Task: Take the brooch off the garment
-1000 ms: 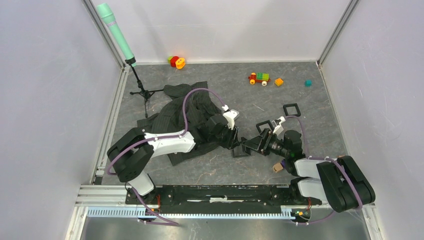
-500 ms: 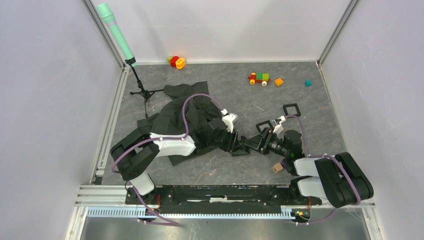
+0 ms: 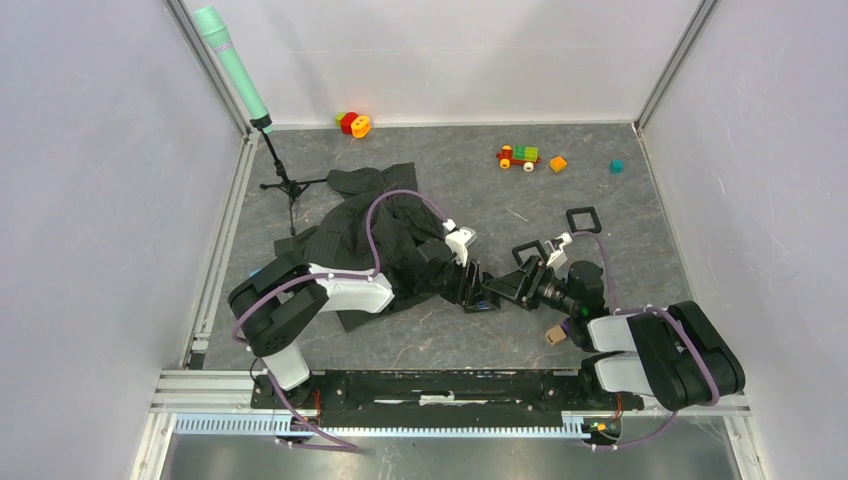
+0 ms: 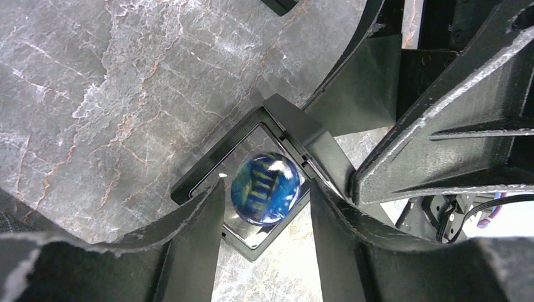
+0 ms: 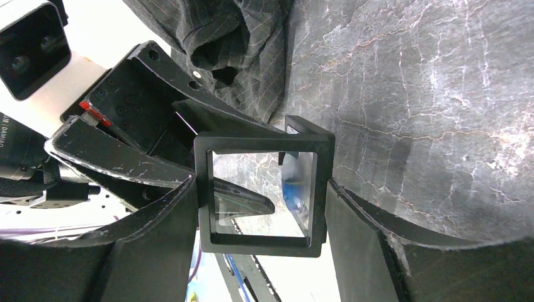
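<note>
Off the shirt [image 3: 340, 235] already, lifted free. Lying in a black frame [image 5: 264, 143] low over the table [image 3: 600, 180], just beside the shirt's edge: the brooch [image 4: 264, 190]. Hard to tell whether resting on the table or held just above it.

Left tool [image 4: 266, 185] spread apart, one finger on each side of the brooch, very near but with a thin gap on both sides, so gripping nothing. Right tool [image 5: 261, 186] squeezed tight on the upright half of the frame, holding it up like an open book cover.

Some ways to go wrong from here:
- Popping the smooth, shiny dome out sideways by closing the left tool a bit off the middle.
- Jamming the fingers on the frame's rim, or poking the clear film, by pushing down too far.
- Tipping the frame and rolling the brooch out by wobbling the right tool.

Round like a button, so no long side to speak of. Blue domed face up toward the left wrist camera, flat back down in the frame. Seen edge-on from the right wrist.
</note>
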You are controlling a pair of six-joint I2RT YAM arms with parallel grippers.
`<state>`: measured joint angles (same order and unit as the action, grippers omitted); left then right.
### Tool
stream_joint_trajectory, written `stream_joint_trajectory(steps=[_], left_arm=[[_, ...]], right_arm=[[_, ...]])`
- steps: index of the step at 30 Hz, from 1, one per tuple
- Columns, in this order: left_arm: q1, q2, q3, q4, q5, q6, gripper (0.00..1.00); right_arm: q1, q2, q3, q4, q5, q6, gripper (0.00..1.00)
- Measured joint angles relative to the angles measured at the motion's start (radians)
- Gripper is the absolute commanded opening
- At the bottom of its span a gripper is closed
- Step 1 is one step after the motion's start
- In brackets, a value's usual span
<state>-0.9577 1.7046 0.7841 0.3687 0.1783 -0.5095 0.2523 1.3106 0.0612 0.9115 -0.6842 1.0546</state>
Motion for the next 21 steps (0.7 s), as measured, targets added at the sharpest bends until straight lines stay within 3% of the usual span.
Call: stream_joint_trajectory(steps=[7,13,21], left_arm=[[0.0,0.016,-0.002,0.008,-0.01,0.001,0.63],[0.0,0.014,-0.019,0.016,-0.019,0.001,0.73],[0.011,-0.101,-0.04,-0.068,-0.05,0.0,0.78]], right_arm=[[-0.002,0.016,-0.005,0.008,0.0,0.0,0.59],[-0.002,0.031,-0.006,0.01,0.0,0.0,0.59],[-0.009,0.058,-0.006,0.012,0.0,-0.011,0.59]])
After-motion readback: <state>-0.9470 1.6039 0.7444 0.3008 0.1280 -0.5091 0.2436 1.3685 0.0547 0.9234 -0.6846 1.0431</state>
